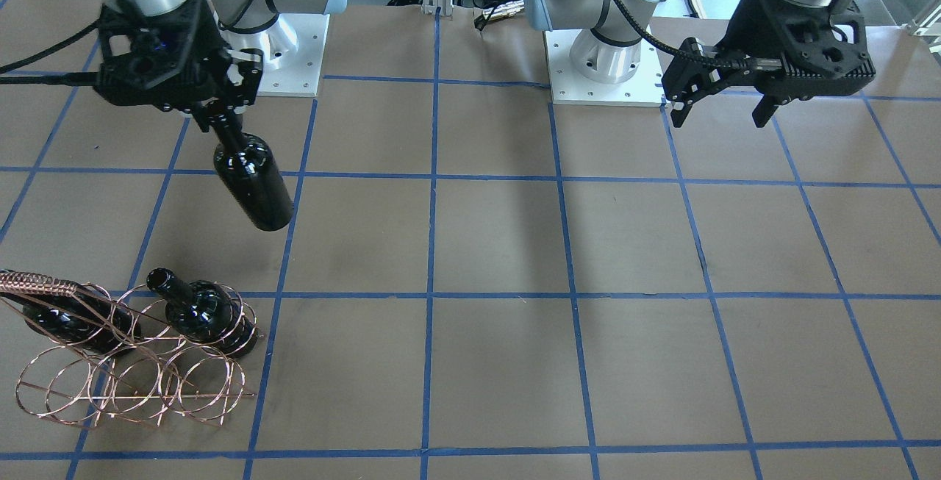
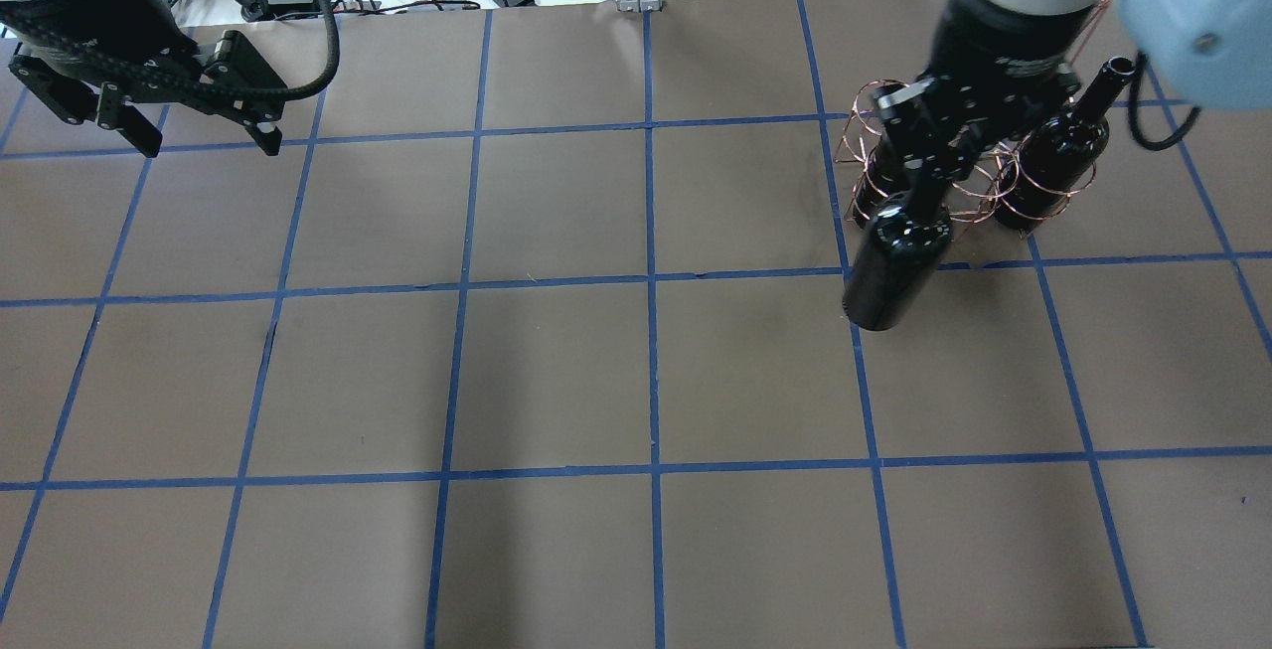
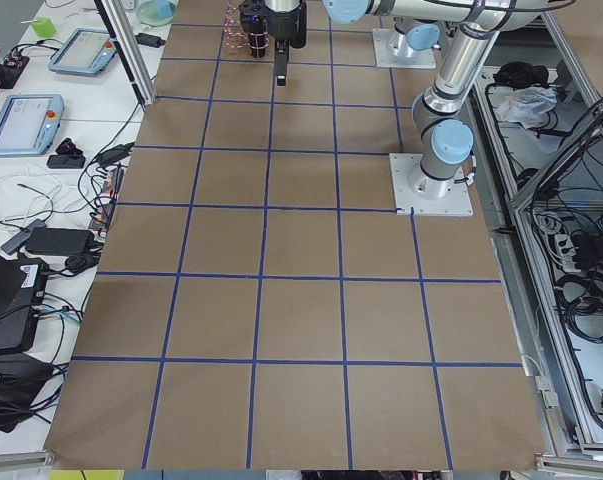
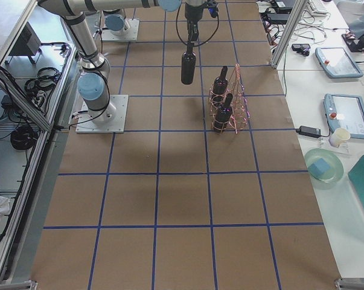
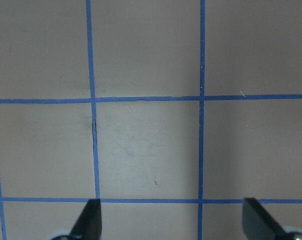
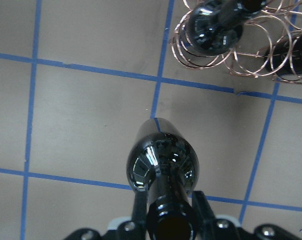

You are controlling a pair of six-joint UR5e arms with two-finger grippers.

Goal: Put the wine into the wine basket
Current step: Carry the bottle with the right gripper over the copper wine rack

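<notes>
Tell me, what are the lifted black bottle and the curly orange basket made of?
The wine bottle looks like nearly black glass: smooth and glossy, with bright lights mirrored on it. The wine basket looks like thin metal wire, copper-coloured, bent into round hoops; real copper or a coating, I cannot tell.

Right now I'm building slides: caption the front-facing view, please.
Right tool holds a bottle by the neck, near a basket holding two more.
</notes>
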